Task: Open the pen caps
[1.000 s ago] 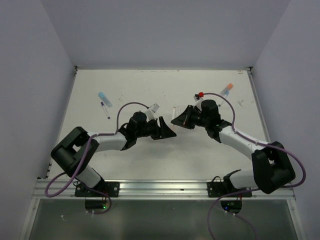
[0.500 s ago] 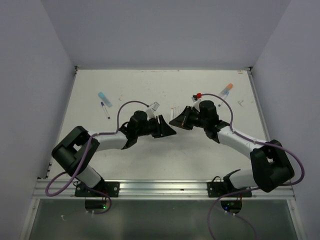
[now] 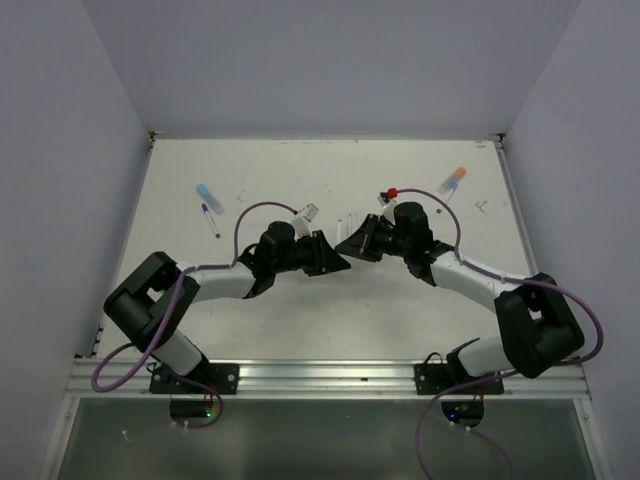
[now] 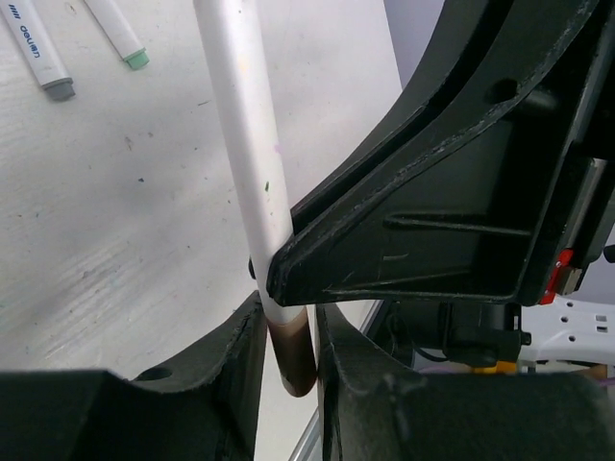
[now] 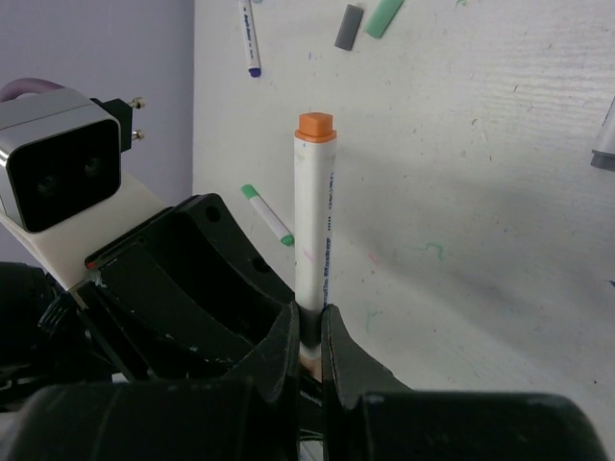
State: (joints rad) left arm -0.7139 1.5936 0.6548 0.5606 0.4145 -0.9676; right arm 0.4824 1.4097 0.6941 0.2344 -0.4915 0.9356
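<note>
Right arm (image 3: 450,265) had edged left, nose to nose with left arm (image 3: 215,283). Item: white plastic marker barrel (image 5: 312,230), clamped in right fingers (image 5: 277,360). Its brownish cap (image 4: 293,351) was between closing left fingers (image 4: 242,370), clear of the tabletop (image 3: 300,320). Opposed grippers, apparently for pulling apart; cap not yet off.
</note>
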